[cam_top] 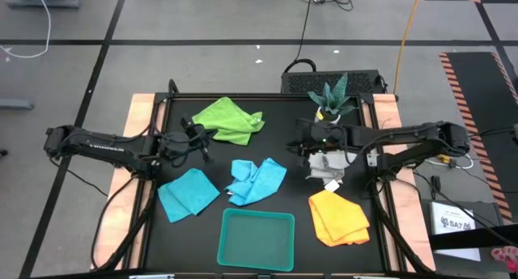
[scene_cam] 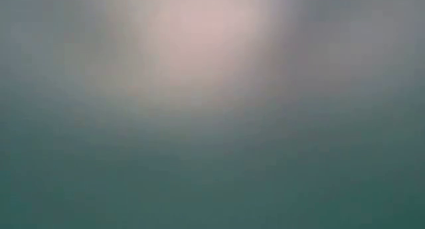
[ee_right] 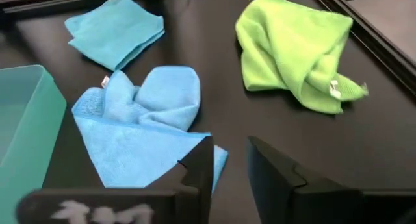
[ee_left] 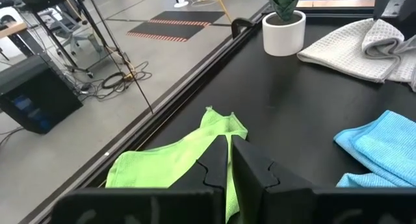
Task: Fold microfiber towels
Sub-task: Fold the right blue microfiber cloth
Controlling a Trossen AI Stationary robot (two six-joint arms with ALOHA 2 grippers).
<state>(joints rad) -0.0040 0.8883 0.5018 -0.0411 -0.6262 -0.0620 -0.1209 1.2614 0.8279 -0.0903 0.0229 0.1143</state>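
A: Where are the towels?

B: All five lie on the black surface [cam_top: 275, 125]. The lime green towel [cam_top: 229, 120] is bunched up near the far edge, a bit toward the left side. The flat turquoise towel [cam_top: 188, 193] lies near the left edge, toward the near side. The crumpled blue towel [cam_top: 256, 180] sits in the middle. The grey-white towel [cam_top: 325, 165] lies right of the middle, just in front of a small potted plant [cam_top: 333, 99]. The yellow-orange towel [cam_top: 338, 217] is folded near the near right corner.

A: And the tray?

B: The teal tray [cam_top: 256, 239] sits at the near edge, in the middle, just in front of the blue towel.

A: What is the left tool doing?

B: The left tool [cam_top: 201, 141] is over the black surface, just beside the near side of the green towel. Its fingers [ee_left: 214, 169] are pressed together and hold nothing. Its own camera shows the green towel right past the tips.

A: And the right tool?

B: The right tool [cam_top: 307, 147] is in the air to the left of the grey-white towel. Its fingers [ee_right: 198, 160] stand apart with a gap between them, and nothing is in that gap. It does not touch the towel
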